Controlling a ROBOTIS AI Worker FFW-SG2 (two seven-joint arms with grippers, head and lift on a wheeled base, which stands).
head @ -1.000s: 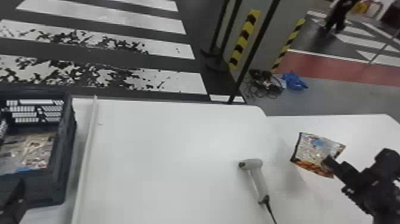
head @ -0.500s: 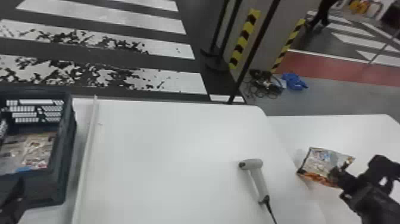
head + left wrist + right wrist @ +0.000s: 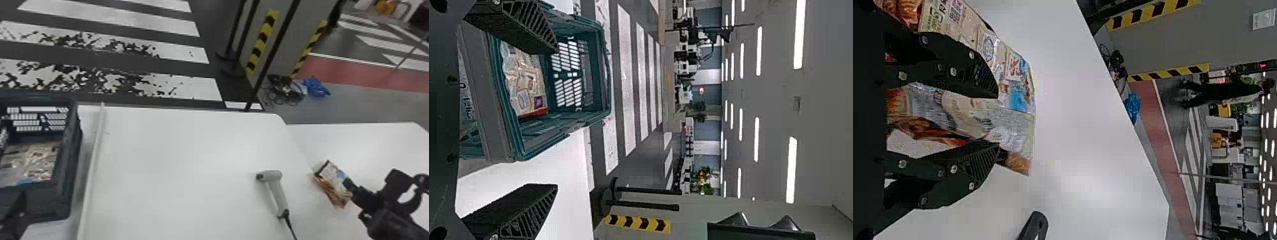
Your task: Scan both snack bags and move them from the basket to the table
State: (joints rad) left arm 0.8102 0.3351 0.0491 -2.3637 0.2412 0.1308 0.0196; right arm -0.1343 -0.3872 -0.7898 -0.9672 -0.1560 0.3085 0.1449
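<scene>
My right gripper (image 3: 354, 190) holds a snack bag (image 3: 333, 182), low over the right part of the table (image 3: 178, 166). In the right wrist view the bag (image 3: 1008, 117) is creased between the two fingers of the right gripper (image 3: 998, 119), its printed faces bulging past them. A pale handheld scanner (image 3: 278, 191) lies left of that bag. My left gripper (image 3: 14, 210) stays at the near side of the dark basket (image 3: 71, 153), which has another snack bag (image 3: 40, 161) inside. Seen from the left wrist, the left gripper (image 3: 555, 118) is open beside the basket (image 3: 504, 110).
A thin white strip (image 3: 92, 166) runs along the table between basket and scanner. The scanner's black cable (image 3: 289, 226) trails to the near edge. Past the far edge stand dark poles (image 3: 271, 59) and a column with striped tape; cables and a blue item (image 3: 315, 86) lie on the floor.
The right gripper has moved to the left and nearer, carrying the bag, which has turned and looks narrower in the head view. The left arm and the scanner have stayed put.
</scene>
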